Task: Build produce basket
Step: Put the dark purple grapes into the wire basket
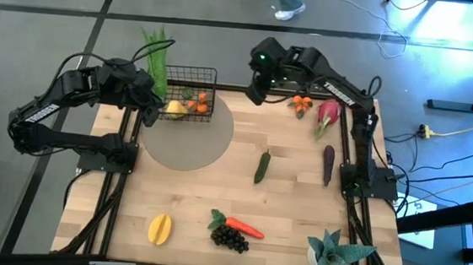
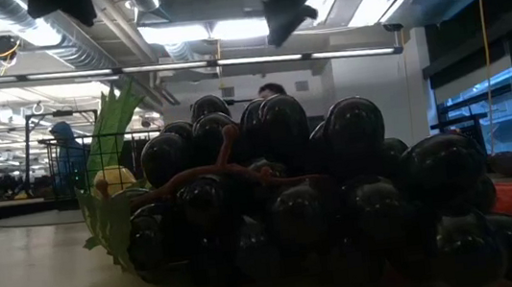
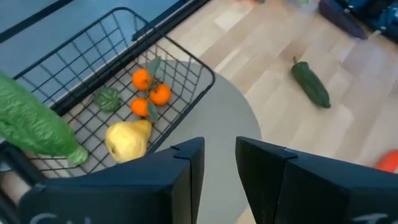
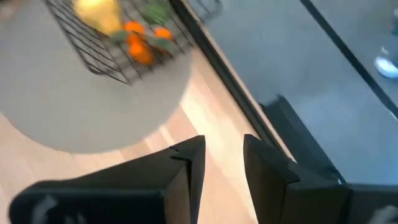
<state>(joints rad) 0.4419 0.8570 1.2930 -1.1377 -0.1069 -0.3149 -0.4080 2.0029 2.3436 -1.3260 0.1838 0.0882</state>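
L gripper point(image 3: 217, 163) slightly open by basket point(image 1: 190, 93); R gripper point(image 4: 222, 155) slightly open, empty.

The overhead camera looks down at a slant and takes in the whole table point(image 1: 299, 197) with both arms. The low camera sits at tabletop level, facing across into the room, so close to the grapes point(image 2: 321, 204) that they fill its view. Each wrist camera looks forward past its own fingers. Both wrist views and the overhead share the basket point(image 3: 124, 81) on the grey mat point(image 4: 93, 106).
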